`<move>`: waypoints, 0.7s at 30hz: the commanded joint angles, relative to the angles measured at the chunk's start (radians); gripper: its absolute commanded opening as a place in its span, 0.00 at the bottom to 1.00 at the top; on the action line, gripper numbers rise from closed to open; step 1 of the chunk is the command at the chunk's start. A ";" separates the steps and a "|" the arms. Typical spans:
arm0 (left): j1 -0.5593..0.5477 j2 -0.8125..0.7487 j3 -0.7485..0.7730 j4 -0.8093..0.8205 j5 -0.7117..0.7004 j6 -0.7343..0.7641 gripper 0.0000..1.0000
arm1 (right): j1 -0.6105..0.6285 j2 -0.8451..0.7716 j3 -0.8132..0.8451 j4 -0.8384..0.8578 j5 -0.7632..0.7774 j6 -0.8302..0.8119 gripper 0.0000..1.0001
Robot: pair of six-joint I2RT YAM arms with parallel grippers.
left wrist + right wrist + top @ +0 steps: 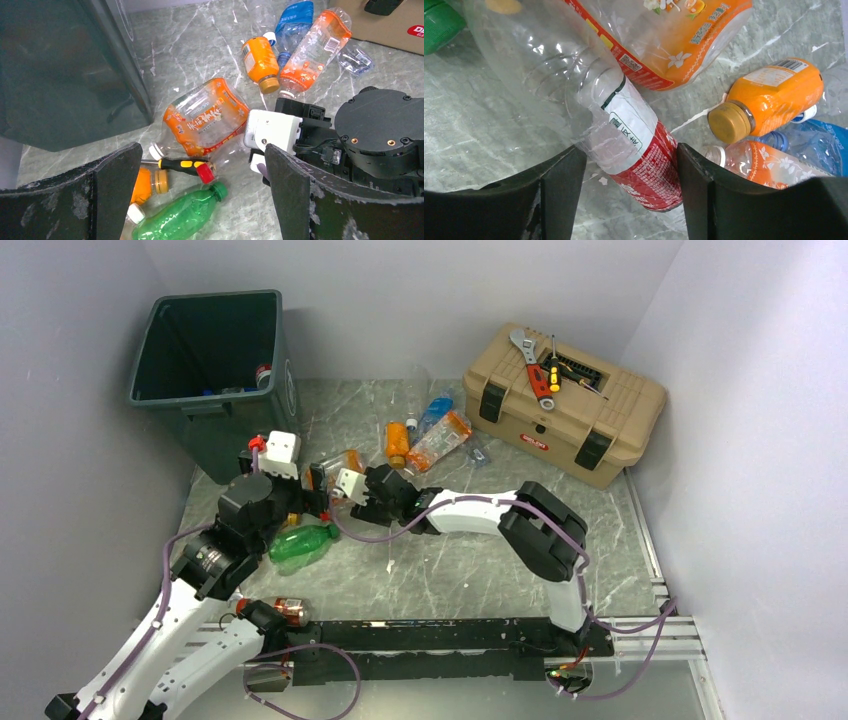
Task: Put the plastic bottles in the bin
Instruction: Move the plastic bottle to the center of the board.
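We've got the right fingers [554, 200] closing across the red-label bottle [634, 145], which lies on the tabletop [450, 570] near the bin [215, 445], set for a lift; the left fingers [110, 190] hang wide open, empty.

Top view looks down from behind; wrist views sit close (sharing the orange-labelled bottle [205, 122] ahead of their fingers [559, 195]).

Tan toolbox [565, 405] sitting on marble table [480, 560]. Wrench [533, 368], screwdrivers [553, 373] lying on toolbox lid. Another screwdriver [182, 164] lying well left of toolbox.
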 commanded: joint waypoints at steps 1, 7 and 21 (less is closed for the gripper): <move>-0.002 0.006 0.005 0.055 0.026 -0.014 0.98 | 0.027 -0.039 -0.047 -0.010 0.021 -0.010 0.61; 0.003 0.011 0.004 0.055 0.034 -0.016 0.98 | 0.059 -0.125 -0.124 -0.006 0.039 0.029 0.46; 0.004 -0.006 -0.001 0.057 0.022 -0.019 0.98 | 0.143 -0.501 -0.332 -0.156 0.168 0.362 0.38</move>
